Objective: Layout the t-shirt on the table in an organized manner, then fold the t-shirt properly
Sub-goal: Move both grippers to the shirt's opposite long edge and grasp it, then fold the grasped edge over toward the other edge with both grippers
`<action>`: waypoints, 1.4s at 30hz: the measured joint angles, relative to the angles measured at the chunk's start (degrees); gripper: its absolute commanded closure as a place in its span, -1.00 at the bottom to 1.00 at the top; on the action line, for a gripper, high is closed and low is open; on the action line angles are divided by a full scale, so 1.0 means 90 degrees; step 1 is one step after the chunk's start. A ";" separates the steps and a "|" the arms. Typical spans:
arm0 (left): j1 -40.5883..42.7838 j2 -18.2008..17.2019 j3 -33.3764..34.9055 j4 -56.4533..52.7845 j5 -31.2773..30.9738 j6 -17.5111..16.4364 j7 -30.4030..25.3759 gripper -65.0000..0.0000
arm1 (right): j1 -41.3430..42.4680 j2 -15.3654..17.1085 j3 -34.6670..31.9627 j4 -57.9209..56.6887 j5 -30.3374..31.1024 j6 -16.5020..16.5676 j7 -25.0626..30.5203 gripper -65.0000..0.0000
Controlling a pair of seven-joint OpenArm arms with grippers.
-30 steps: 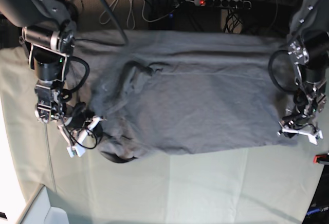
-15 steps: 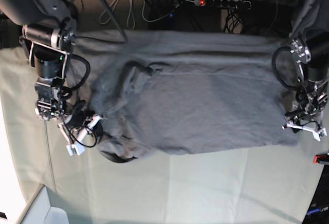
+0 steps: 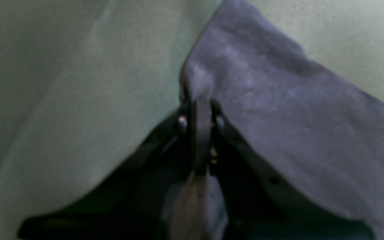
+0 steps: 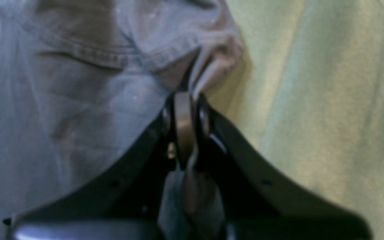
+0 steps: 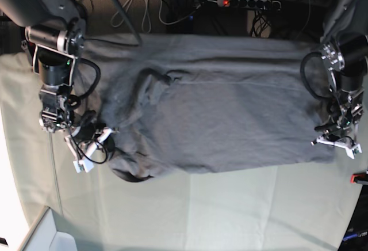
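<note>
shirt: grey t-shirt (image 5: 213,110) is lying spread across the far half of the tabletop (image 5: 230,210), long axis running side to side in the base view; body is mostly flat, with bunched folds and a curled dark edge at that view's left end.
shirt edges: near edge is lying as a fairly straight line across the middle of the pale green cover; far edge is reaching the tabletop's back edge.
left pincer: left pincer (image 3: 198,100) is pinching a fold of shirt fabric between closed tips; the wrist view is showing grey cloth (image 3: 295,110) pulled up into a small peak at the tips. In the base view it is sitting at the shirt's near corner on that view's right (image 5: 339,141).
right pincer: right pincer (image 4: 185,96) is clamping a hemmed edge of the shirt (image 4: 78,100), stitching visible just above the tips. In the base view it is at the bunched end on that view's left (image 5: 89,150).
cover: green cloth is showing beside both pinched spots, creased.
background: power strip (image 5: 247,2) with a lit red switch and loose cables are lying beyond the tabletop's far edge.
clamp: a red clamp (image 5: 359,177) is showing at the base view's right edge.
</note>
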 measured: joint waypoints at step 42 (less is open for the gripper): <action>0.3810 0.0019 -0.0024 0.5741 -0.3198 0.0027 0.2057 1.00 | -0.3789 -0.0787 0.0206 0.5438 -0.0151 0.0015 -0.0291 1.00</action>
